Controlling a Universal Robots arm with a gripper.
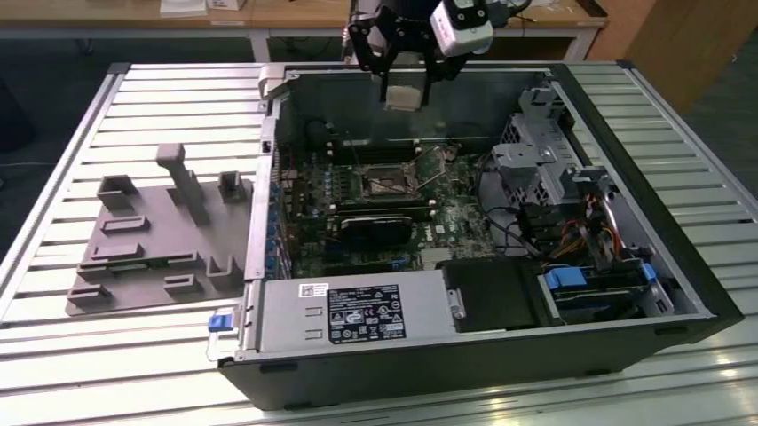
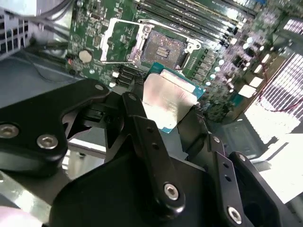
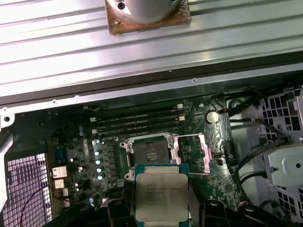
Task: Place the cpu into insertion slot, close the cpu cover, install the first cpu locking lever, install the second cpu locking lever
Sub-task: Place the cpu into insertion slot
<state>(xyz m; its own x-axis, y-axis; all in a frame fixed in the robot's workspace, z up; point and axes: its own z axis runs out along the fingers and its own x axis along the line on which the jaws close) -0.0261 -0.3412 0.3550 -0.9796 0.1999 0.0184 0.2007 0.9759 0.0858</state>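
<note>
My gripper (image 1: pixel 403 87) hangs above the back of the open computer case, shut on the cpu (image 1: pixel 403 96), a flat silver-topped chip on a green base. Both wrist views show the cpu (image 2: pixel 168 100) (image 3: pixel 161 196) clamped between the black fingers (image 2: pixel 137 111), well above the motherboard. The insertion slot (image 3: pixel 151 153) (image 2: pixel 165 47) (image 1: pixel 385 180) is a square socket with a dark centre, bare and uncovered. The cpu cover (image 3: pixel 193 153) (image 2: pixel 118 40), a silver frame, is swung open beside the socket.
The case (image 1: pixel 474 355) lies on its side on a slatted metal table (image 1: pixel 71 355). Memory slots (image 3: pixel 137 124) run beside the socket. A black card (image 1: pixel 379 226), the power supply (image 1: pixel 355 315), drive bays and cables (image 1: pixel 569 240) crowd the case. A grey fixture (image 1: pixel 154 240) lies at the exterior view's left.
</note>
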